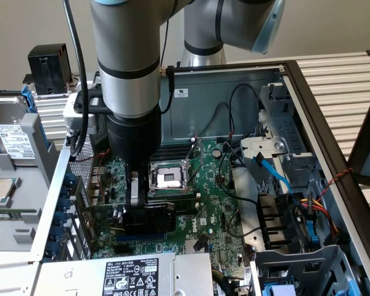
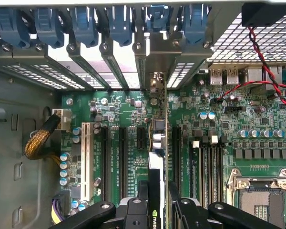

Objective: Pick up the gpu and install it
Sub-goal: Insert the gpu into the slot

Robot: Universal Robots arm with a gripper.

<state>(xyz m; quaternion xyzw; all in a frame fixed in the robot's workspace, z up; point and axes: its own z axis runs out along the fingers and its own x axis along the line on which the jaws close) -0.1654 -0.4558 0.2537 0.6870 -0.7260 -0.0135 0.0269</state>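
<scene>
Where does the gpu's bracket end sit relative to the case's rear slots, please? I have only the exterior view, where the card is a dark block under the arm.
Observer: In the wrist view the gpu stands on edge, held in the jaws of the gripper. Its silver bracket meets the row of rear slot openings, by the blue clips.
Operator: Thank you. How is it lined up with the board's slots?
Observer: It runs parallel to the long black slots. The white slot lies several slots away, toward a braided yellow cable.
</scene>
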